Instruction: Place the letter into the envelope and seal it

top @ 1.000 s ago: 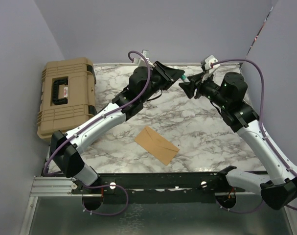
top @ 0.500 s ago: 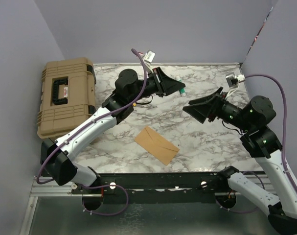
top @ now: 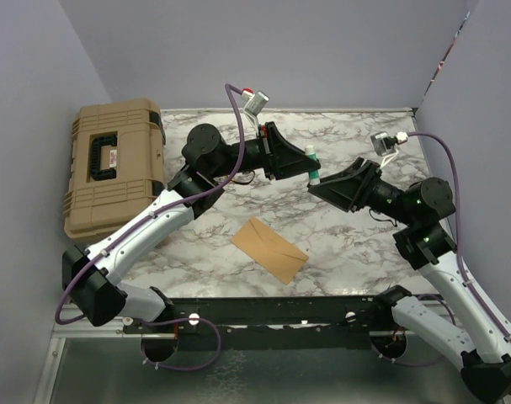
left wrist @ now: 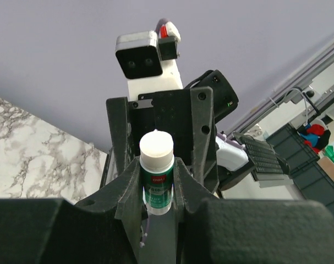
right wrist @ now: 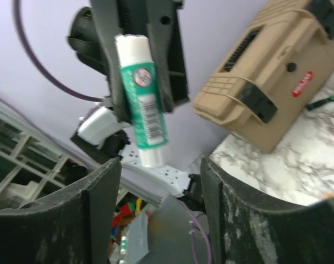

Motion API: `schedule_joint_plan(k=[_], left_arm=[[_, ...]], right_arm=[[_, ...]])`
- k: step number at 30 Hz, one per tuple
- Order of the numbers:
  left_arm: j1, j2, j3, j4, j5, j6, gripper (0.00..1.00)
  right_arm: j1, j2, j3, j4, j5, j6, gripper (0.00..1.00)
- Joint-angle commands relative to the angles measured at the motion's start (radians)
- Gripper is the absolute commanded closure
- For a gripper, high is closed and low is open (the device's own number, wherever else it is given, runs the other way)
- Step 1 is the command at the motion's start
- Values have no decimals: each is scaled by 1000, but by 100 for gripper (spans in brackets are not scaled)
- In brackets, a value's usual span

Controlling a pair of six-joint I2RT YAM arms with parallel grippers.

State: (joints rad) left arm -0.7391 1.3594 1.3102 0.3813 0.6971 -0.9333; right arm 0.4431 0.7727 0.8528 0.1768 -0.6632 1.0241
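Note:
The tan envelope (top: 269,249) lies flat on the marble table, near the front middle. The letter is hidden or out of view. Raised over the table's middle, my left gripper (top: 308,164) (left wrist: 157,165) is shut on a green and white glue stick (top: 311,162) (left wrist: 157,176) (right wrist: 140,99). The stick's white end points at my right gripper (top: 322,183) (right wrist: 158,165). That gripper faces it with jaws open, and the stick's tip hangs just at their mouth, touching neither finger. Both grippers are well above and behind the envelope.
A tan plastic tool case (top: 112,172) (right wrist: 277,82) with a black handle stands along the table's left edge. Purple walls close in the back and both sides. A black rail (top: 272,310) runs across the front, between the arm bases.
My right gripper let go at the stick's end, opened and drew back right, then came forward again open. The left gripper swung the glue stick toward the table's front and slightly up.

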Motion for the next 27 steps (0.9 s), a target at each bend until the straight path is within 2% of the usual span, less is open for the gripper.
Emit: schedule_joint_plan(k=[1,11,17,21,23,25,27], left_arm=[[-2,-19,-11,53,72,-11,100],[0,-23,-9,65,57,-28,100],[-1,-37,-33,65,5,-31,100],[0,-36,-51,33,-116,-52,100],[0,-26,-39,-62,-224,-52,100],[0,-2,1,-203,-340,-36,100],[3,31,36,-273,-410,-55,100]], right_arm=[[-1,28,-12,264,-97,119,41],[-1,72,23,241,-114,86,80],[-1,101,74,111,-64,-120,98],[-1,152,132,-35,4,-355,99],[-1,178,166,-108,34,-530,99],[-1,201,187,-167,121,-685,99],[0,230,202,-210,208,-805,99]])
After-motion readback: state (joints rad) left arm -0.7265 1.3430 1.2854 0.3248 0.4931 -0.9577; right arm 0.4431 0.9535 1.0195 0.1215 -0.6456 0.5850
